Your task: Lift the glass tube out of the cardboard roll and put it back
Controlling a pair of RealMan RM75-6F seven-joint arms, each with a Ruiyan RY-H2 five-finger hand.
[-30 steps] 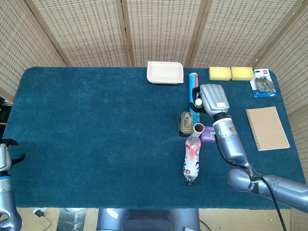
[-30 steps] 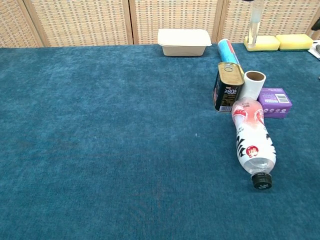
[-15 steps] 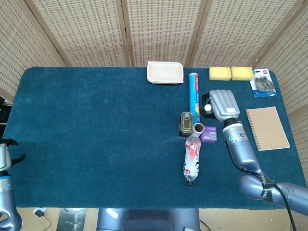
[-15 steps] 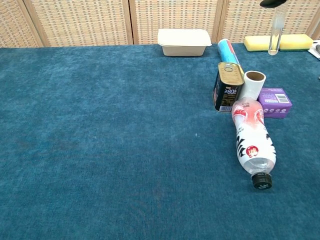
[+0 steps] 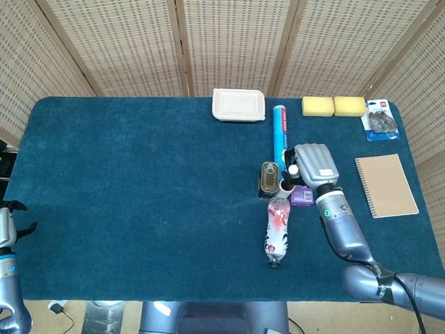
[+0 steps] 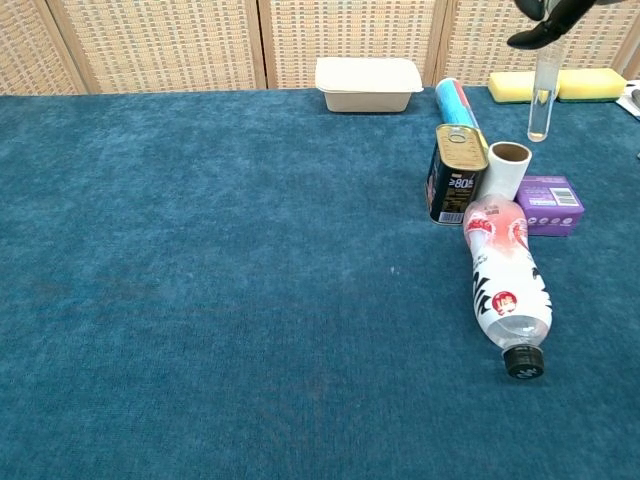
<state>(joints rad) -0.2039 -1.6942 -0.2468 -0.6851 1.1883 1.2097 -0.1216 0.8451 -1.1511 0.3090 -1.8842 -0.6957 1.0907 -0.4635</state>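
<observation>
1. Your left hand is sitting at the far left table edge, well apart from everything. It's holding nothing and the fingers look apart.
2. The cardboard roll is standing upright with its open mouth up, just beside the tin can on its left and the purple box on its right. The plastic bottle is lying on its side right in front of it.
3. Your right hand is pinching the glass tube at its top. The tube is hanging clear in the air, long axis vertical, rounded end down.
4. Key relation: in the chest view the tube's lower end is sitting above the roll's mouth and a little to its right, so it isn't lined up yet. My read: you're needing a small shift left, tube kept upright, then a straight lowering. The right hand is the only one in reach.
5. Risk, as I judge it: a tilted tube will be catching the rim and tipping the roll, since it's standing unsecured on soft cloth.
6. Surface: dark blue carpet-like cloth over the table. A blue cylinder is lying behind the can; a white lidded container and yellow sponges are sitting at the back edge, a notebook far right.
7. Room: woven wicker screens are closing off the back.
</observation>
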